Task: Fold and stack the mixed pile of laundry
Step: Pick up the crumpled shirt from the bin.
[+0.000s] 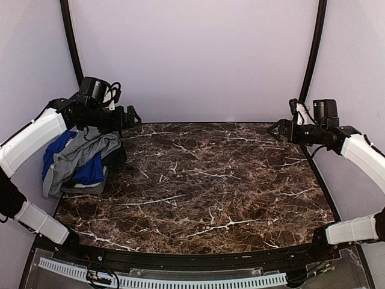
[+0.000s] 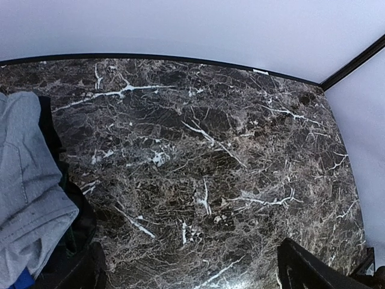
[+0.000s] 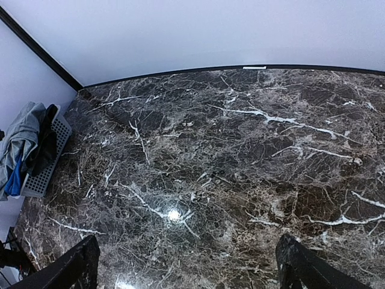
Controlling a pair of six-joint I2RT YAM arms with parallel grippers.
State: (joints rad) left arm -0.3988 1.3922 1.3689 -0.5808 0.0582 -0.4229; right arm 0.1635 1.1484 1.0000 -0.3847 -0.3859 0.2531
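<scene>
Left hand [image 1: 133, 115] hangs fully open and empty, jaws spread wide, raised above the table [image 1: 210, 180]. Right hand [image 1: 275, 129] is the same: wide open, nothing in it, hovering over bare table. The laundry pile [image 1: 81, 159] sits just below and to the left of the left hand, heaped in a basket [image 3: 47, 165] at the table edge; it lies well apart from the right hand, across the whole table. A grey shirt [image 1: 87, 147] is draped on top, a blue T-shirt [image 1: 55, 153] shows beneath it, and dark cloth [image 1: 115, 158] hangs at the side facing the right hand. No garment is out yet, so the step in hand looks like drawing the first piece. To do it well, the left hand should drop to the grey shirt, since it lies uppermost, and pinch a single layer near an edge rather than a bunched fold, so the blue one is not dragged along. Lift high enough to clear the basket wall, then lay it on the table between the two hands, where the right can take the opposite edge and spread it flat.
</scene>
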